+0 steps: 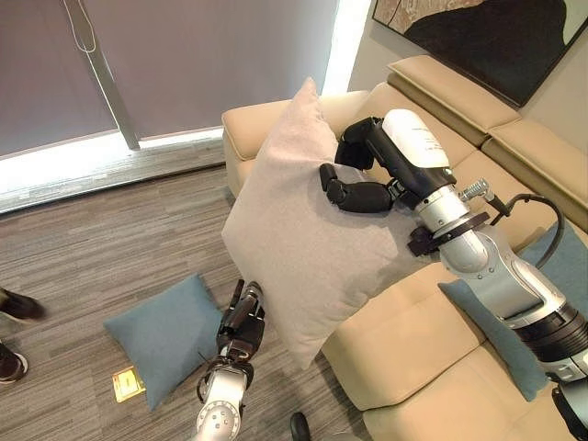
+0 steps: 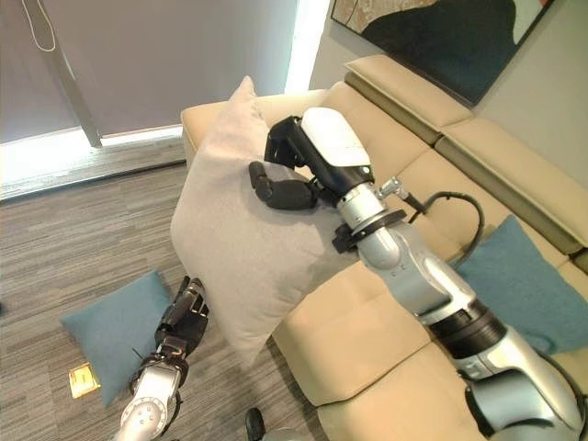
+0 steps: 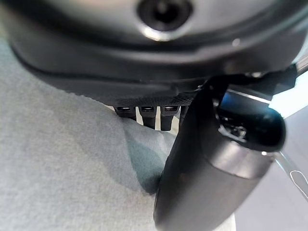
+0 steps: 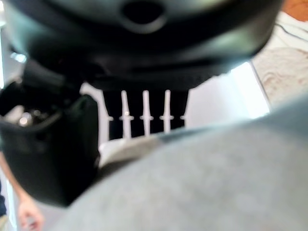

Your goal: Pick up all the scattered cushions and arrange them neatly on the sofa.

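A large pale grey cushion (image 1: 294, 239) hangs upright in front of the beige sofa (image 1: 413, 358), held by my right hand. My right hand (image 1: 363, 152) grips its upper right edge, the thumb pressed on the front face and the fingers (image 4: 144, 113) running behind. My left hand (image 1: 241, 323) is at the cushion's lower left edge, open, not yet gripping the fabric. A blue cushion (image 1: 165, 335) lies flat on the floor to the left of my left hand. Another blue cushion (image 2: 524, 285) leans on the sofa seat at the right.
A person's shoes (image 1: 14, 308) stand on the striped floor at the far left, and a person's hand (image 4: 29, 214) shows in the right wrist view. A small yellow card (image 1: 127, 384) lies by the floor cushion. Curtained windows (image 1: 184, 64) close off the far side.
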### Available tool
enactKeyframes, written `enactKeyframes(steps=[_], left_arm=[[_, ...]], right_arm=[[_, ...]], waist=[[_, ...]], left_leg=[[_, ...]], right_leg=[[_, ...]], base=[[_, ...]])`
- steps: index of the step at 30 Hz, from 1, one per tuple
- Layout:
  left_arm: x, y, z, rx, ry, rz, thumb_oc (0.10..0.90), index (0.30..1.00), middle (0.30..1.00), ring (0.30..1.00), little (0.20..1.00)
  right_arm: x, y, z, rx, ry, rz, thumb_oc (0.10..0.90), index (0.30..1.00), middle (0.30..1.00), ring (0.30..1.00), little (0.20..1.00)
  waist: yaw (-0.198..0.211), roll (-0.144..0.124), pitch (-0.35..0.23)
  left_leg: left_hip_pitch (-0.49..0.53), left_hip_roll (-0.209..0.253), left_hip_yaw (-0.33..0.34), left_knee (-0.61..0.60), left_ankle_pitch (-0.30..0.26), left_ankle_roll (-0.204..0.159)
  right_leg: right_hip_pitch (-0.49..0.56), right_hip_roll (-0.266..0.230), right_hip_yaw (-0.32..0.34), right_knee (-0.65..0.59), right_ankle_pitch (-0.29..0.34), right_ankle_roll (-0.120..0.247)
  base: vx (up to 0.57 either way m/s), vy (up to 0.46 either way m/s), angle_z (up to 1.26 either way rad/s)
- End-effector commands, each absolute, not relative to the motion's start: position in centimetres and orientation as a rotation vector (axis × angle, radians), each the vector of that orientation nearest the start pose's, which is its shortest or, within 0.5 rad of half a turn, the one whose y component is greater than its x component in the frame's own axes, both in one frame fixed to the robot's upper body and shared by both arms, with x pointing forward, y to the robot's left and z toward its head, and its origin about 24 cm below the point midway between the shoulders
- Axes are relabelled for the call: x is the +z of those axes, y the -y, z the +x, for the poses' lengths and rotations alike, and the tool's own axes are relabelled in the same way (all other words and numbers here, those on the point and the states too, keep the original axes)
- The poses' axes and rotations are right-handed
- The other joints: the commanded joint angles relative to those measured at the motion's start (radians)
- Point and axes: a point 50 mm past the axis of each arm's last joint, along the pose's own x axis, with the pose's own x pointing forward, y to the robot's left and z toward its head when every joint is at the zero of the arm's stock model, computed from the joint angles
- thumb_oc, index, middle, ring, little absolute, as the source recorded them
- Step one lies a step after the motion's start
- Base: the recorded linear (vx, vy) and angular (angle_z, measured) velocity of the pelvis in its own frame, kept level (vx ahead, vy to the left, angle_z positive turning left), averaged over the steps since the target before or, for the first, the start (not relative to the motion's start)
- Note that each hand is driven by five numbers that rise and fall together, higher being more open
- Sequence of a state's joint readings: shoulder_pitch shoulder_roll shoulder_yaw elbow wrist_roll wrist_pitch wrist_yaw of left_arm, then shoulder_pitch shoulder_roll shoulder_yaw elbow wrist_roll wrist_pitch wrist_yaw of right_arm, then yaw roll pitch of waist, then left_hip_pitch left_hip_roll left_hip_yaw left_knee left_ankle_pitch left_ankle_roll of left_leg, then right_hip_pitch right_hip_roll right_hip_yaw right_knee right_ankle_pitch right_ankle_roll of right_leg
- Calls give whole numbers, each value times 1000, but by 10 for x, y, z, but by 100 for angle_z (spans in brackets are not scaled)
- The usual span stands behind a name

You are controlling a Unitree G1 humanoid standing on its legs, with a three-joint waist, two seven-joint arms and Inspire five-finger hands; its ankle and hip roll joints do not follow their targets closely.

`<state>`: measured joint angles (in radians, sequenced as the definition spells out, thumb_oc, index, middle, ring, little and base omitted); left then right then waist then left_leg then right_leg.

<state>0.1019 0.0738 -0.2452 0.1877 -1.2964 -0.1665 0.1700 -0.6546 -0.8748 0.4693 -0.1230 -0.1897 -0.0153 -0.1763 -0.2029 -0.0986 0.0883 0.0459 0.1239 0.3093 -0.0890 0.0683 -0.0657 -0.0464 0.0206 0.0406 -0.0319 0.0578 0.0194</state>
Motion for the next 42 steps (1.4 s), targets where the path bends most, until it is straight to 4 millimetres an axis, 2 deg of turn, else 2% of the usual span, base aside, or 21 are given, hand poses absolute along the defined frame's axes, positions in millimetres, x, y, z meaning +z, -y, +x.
enactKeyframes(steps=[1, 9, 13, 14, 16, 24, 35, 36, 37, 38, 39, 40, 41, 42], left_arm=[[18, -113, 237, -9, -152, -1164, 800, 900, 900, 900, 900], [17, -105, 237, -37, -193, -1094, 800, 900, 900, 900, 900], [4, -102, 233, -52, -267, -972, 800, 900, 900, 900, 900], [0, -102, 233, -52, -281, -947, 538, 507, 507, 507, 507], [0, -101, 234, -64, -284, -930, 400, 300, 300, 300, 300], [-17, -110, 232, -7, -335, -898, 400, 300, 300, 300, 300], [-24, -116, 232, 27, -349, -879, 414, 321, 321, 321, 321], [-25, -116, 233, 27, -350, -873, 414, 321, 321, 321, 321], [-25, -117, 233, 29, -346, -870, 417, 326, 326, 326, 326], [-25, -117, 233, 28, -347, -869, 416, 324, 324, 324, 324], [-25, -117, 233, 28, -348, -865, 416, 324, 324, 324, 324], [-26, -118, 233, 30, -349, -863, 417, 326, 326, 326, 326], [-27, -119, 232, 34, -351, -861, 422, 333, 333, 333, 333], [-29, -120, 231, 44, -358, -855, 428, 342, 342, 342, 342]], right_arm=[[292, 155, 296, -18, 991, -881, 400, 300, 300, 300, 300], [307, 143, 290, 3, 1077, -847, 400, 300, 300, 300, 300], [316, 135, 282, 14, 1143, -805, 400, 300, 300, 300, 300], [317, 134, 281, 15, 1151, -798, 400, 300, 300, 300, 300], [320, 130, 279, 26, 1174, -775, 400, 300, 300, 300, 300], [321, 123, 275, 61, 1197, -739, 400, 300, 300, 300, 300], [310, 125, 275, 75, 1169, -718, 400, 300, 300, 300, 300], [308, 125, 275, 79, 1162, -711, 420, 331, 331, 331, 331], [306, 125, 275, 79, 1154, -710, 486, 429, 429, 429, 429], [304, 126, 275, 79, 1146, -709, 587, 580, 580, 580, 580], [300, 127, 276, 80, 1130, -710, 601, 601, 601, 601, 601], [298, 127, 277, 80, 1123, -709, 676, 714, 714, 714, 714], [295, 128, 277, 81, 1111, -708, 638, 658, 658, 658, 658], [289, 130, 278, 79, 1087, -711, 627, 641, 641, 641, 641]], waist=[[23, -73, -116], [17, -64, -119], [9, -56, -122], [7, -55, -123], [2, -50, -124], [-11, -39, -127], [-19, -30, -129], [-20, -29, -129], [-21, -28, -129], [-21, -28, -129], [-21, -26, -128], [-21, -26, -129], [-20, -25, -129], [-19, -24, -129]], left_leg=[[3, -16, 8, 137, -196, 18], [3, -16, 18, 135, -191, 21], [4, -16, 26, 139, -193, 23], [4, -16, 28, 141, -194, 23], [6, -15, 33, 142, -195, 23], [13, -13, 57, 153, -203, 24], [15, -11, 61, 164, -210, 24], [15, -11, 61, 165, -211, 24], [14, -11, 61, 166, -212, 24], [13, -11, 62, 166, -211, 24], [14, -10, 62, 167, -212, 24], [13, -10, 62, 168, -213, 24], [13, -10, 62, 169, -213, 24], [13, -10, 62, 171, -215, 24]], right_leg=[[-21, -48, -68, 38, -63, 106], [-27, -45, -58, 34, -55, 107], [-29, -43, -51, 35, -54, 107], [-29, -43, -49, 35, -54, 107], [-30, -42, -45, 35, -53, 107], [-33, -38, -31, 36, -52, 108], [-31, -37, -30, 40, -56, 105], [-30, -37, -30, 40, -57, 105], [-30, -38, -30, 40, -57, 105], [-30, -39, -31, 39, -57, 105], [-29, -40, -31, 39, -57, 105], [-29, -40, -31, 40, -58, 105], [-29, -40, -31, 40, -58, 104], [-28, -41, -33, 42, -59, 104]], base=[[-41, -6, 14], [-19, 2, 0], [-12, 2, -8], [-6, 2, -6], [-4, 2, -5], [0, 1, -11], [6, -2, -8], [5, 4, -4], [5, 3, -4], [0, 0, 0], [0, 0, 0], [0, 0, 0], [0, 0, 0], [0, 0, 0]])
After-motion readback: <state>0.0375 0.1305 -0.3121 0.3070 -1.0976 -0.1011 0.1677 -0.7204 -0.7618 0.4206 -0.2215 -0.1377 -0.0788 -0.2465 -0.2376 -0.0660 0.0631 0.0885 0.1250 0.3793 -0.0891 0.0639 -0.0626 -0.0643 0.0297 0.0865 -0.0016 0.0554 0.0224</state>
